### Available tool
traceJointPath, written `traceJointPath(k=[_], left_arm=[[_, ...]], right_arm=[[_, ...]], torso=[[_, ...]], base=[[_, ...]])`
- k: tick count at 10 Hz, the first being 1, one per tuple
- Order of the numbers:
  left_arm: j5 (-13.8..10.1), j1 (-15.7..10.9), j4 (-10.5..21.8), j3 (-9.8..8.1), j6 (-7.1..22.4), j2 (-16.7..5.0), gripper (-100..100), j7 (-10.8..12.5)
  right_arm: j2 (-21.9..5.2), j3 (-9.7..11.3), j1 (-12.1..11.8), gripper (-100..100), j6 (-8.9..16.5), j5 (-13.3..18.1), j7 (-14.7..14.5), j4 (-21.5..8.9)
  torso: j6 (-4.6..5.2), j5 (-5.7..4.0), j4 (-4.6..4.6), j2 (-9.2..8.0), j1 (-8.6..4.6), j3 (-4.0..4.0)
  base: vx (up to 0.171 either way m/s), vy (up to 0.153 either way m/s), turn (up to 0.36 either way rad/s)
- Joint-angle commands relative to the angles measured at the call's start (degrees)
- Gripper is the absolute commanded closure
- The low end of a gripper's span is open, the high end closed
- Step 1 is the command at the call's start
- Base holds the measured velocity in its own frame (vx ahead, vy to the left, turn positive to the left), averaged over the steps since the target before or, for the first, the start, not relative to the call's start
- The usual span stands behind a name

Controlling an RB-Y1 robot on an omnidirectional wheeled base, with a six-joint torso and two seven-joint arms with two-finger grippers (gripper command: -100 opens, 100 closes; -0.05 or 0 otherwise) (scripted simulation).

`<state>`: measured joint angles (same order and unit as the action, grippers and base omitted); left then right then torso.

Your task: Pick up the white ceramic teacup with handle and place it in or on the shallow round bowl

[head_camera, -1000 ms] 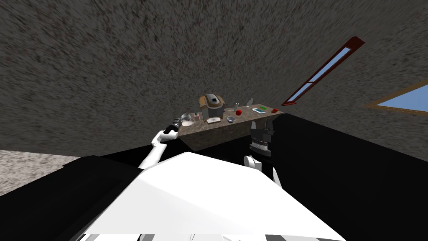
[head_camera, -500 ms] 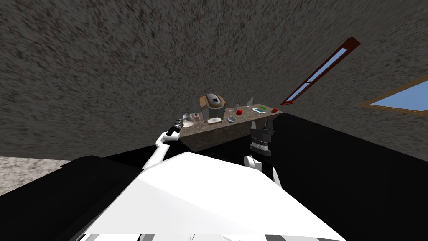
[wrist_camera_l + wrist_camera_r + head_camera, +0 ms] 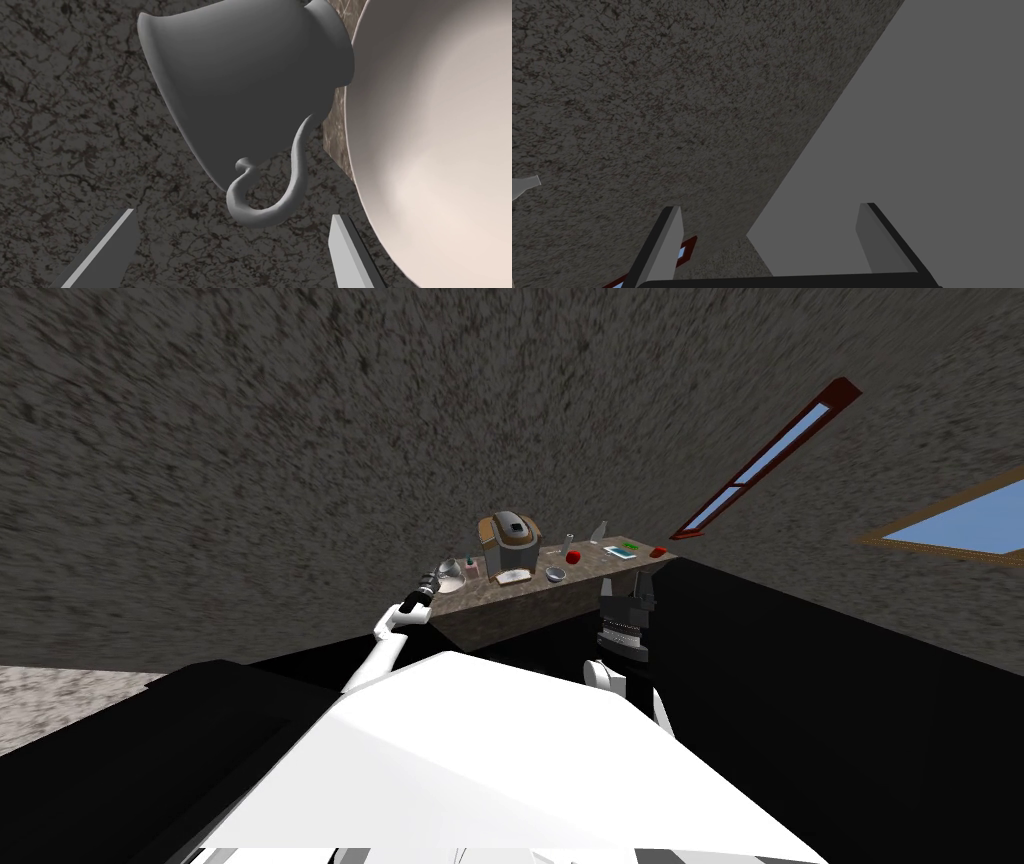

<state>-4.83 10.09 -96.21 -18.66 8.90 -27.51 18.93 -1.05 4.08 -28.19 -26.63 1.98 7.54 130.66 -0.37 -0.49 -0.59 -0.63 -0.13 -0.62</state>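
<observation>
At the table (image 3: 520,600)'s 9 o'clock end, the left gripper (image 3: 232,213)'s jaws gape before the grey teacup (image 3: 250,75)'s thin handle (image 3: 295,175). Rigid, slick and brittle, it is likely safer gripped across its wall. The right gripper (image 3: 769,206) gapes too.

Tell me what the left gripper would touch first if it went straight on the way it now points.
Probably the curled handle of the teacup, ahead between the open fingers of the left gripper, though depth is unclear.
</observation>
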Motion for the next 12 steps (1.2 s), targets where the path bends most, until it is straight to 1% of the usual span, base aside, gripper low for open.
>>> traceJointPath(k=[1, 2, 3, 4, 12], left_arm=[[0.00, 0.00, 0.00, 0.00, 0.00, 0.00, -100, 0.00], [0.00, 0.00, 0.00, 0.00, 0.00, 0.00, -100, 0.00], [0.00, 0.04, 0.04, 0.01, 0.03, 0.02, 0, 0.00], [-0.51, 0.45, -1.45, -0.18, 1.88, -0.96, -100, 0.60], [-2.54, 2.10, -7.46, -0.95, 9.25, -4.88, -100, 2.99]], right_arm=[[0.00, 0.00, 0.00, 0, 0.00, 0.00, 0.00, 0.00], [0.00, 0.00, 0.00, 0, 0.00, 0.00, 0.00, 0.00], [0.00, 0.00, 0.00, 0, 0.00, 0.00, 0.00, 0.00], [0.00, 0.00, 0.00, 0, 0.00, 0.00, 0.00, 0.00], [0.00, 0.00, 0.00, 0, 0.00, 0.00, 0.00, 0.00]], torso=[[0.00, 0.00, 0.00, 0.00, 0.00, 0.00], [0.00, 0.00, 0.00, 0.00, 0.00, 0.00], [0.01, -0.03, -0.03, -0.01, -0.02, -0.02], [0.01, -0.04, -0.04, -0.02, -0.04, -0.03], [0.05, -0.09, -0.06, 0.04, -0.11, -0.01]], base=[[0.000, 0.000, 0.000], [0.000, 0.000, 0.000], [0.000, 0.000, 0.000], [0.012, -0.001, -0.026], [0.018, 0.001, -0.016]])
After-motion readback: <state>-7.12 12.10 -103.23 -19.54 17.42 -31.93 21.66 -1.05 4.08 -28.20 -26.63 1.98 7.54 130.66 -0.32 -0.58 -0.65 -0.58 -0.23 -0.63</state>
